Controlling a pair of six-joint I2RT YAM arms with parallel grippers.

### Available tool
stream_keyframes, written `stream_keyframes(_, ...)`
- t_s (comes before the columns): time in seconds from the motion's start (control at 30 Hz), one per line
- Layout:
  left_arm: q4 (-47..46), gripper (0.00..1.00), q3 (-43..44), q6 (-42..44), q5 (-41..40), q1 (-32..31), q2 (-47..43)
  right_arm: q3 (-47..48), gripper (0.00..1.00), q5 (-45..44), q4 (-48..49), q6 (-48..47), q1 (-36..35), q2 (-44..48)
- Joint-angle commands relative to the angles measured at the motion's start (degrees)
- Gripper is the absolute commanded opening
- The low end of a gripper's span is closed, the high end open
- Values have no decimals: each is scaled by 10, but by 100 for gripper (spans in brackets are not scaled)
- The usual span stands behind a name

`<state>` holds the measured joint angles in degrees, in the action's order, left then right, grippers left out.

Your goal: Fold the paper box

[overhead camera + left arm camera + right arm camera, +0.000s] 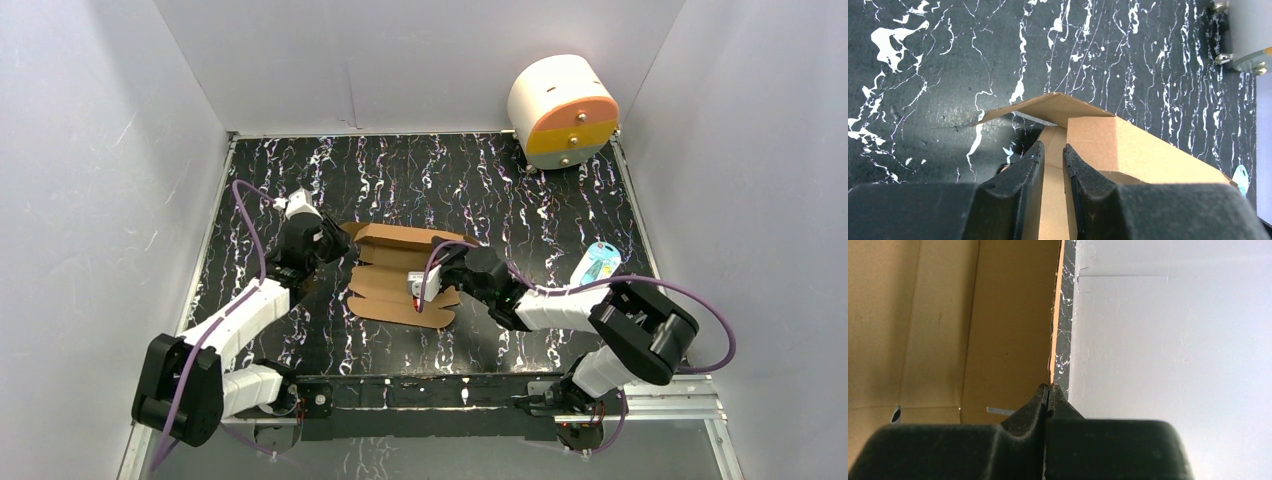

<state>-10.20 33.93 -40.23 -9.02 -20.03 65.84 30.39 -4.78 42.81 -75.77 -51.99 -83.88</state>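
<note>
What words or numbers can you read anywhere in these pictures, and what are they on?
No text can be read in any view.
paper box: plain brown, no print seen.
white drum with an orange-and-yellow face: no lettering seen.
small blue-and-white tag at the right: may carry print, too small to read.
</note>
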Motion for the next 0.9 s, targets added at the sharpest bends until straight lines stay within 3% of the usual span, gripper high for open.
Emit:
stream_keyframes(0.0, -10, 19, 21, 7, -6, 3, 20, -17, 0, -17, 98, -4, -9, -9)
stream_keyframes(0.5, -84, 17, 23, -7, 90, 1, 108, -62, 0, -69, 244, -91, -34, -82)
stream_keyframes(0.8, -90, 17, 8, -3, 84, 1, 111, -81, 0, -120, 581, -230, -66, -276)
stream_keyframes(0.87, -80, 17, 7, -1, 70, 1, 106, -76, 0, -125, 591, -234, -70, -290)
